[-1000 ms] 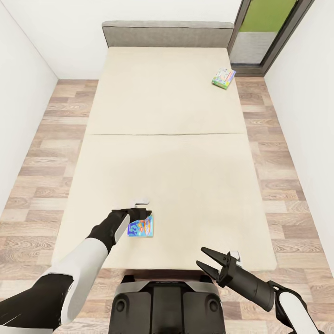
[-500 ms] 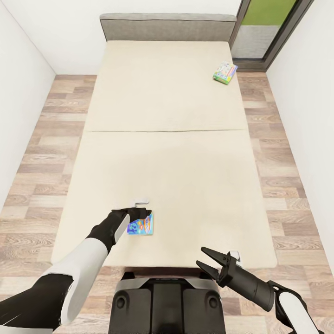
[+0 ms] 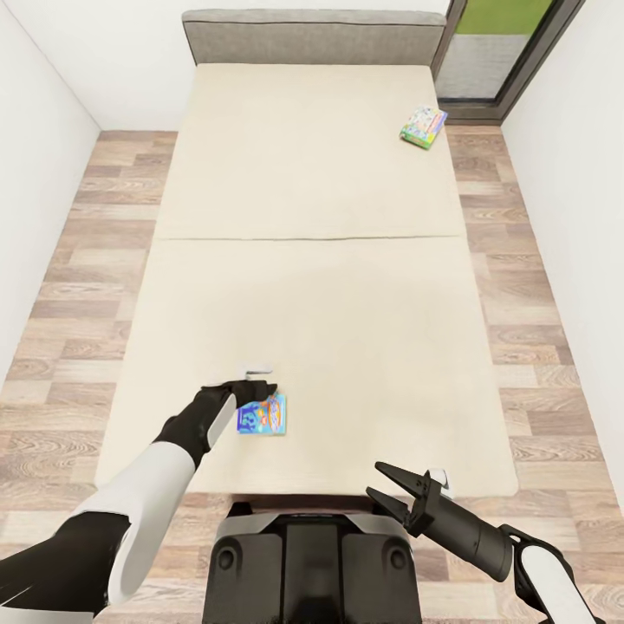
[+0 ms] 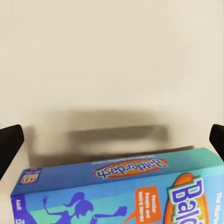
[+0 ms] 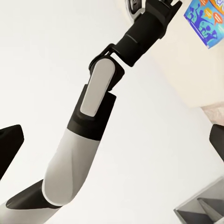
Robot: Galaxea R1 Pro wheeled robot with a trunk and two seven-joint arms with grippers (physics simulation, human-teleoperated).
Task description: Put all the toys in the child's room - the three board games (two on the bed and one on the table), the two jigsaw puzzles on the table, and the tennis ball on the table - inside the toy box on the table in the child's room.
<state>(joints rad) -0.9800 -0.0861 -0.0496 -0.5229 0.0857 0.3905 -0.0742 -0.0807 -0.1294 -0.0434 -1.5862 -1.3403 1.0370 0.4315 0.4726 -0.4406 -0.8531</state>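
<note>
A blue board game [image 3: 265, 417] lies flat near the foot of the beige bed [image 3: 329, 286]. My left gripper [image 3: 257, 387] hovers at its far left edge, open. In the left wrist view the blue printed box [image 4: 121, 191] lies just short of the wide-spread fingertips [image 4: 9, 149]. A second board game [image 3: 424, 126], pale green, lies at the bed's far right edge. My right gripper [image 3: 394, 490] hangs open and holds nothing, off the foot of the bed. The right wrist view looks at my left arm [image 5: 98, 98] and the blue box [image 5: 205, 21].
A grey headboard [image 3: 312, 36] stands against the far wall. White walls close in on both sides, with strips of wood-plank floor [image 3: 78, 286] beside the bed. A grey-framed window [image 3: 511, 43] stands at the far right corner. My base [image 3: 312, 563] stands at the bed's foot.
The head view has shifted, showing the bed a little higher in the picture. My left gripper has shifted slightly left over the blue box. The box and right arm stayed put.
</note>
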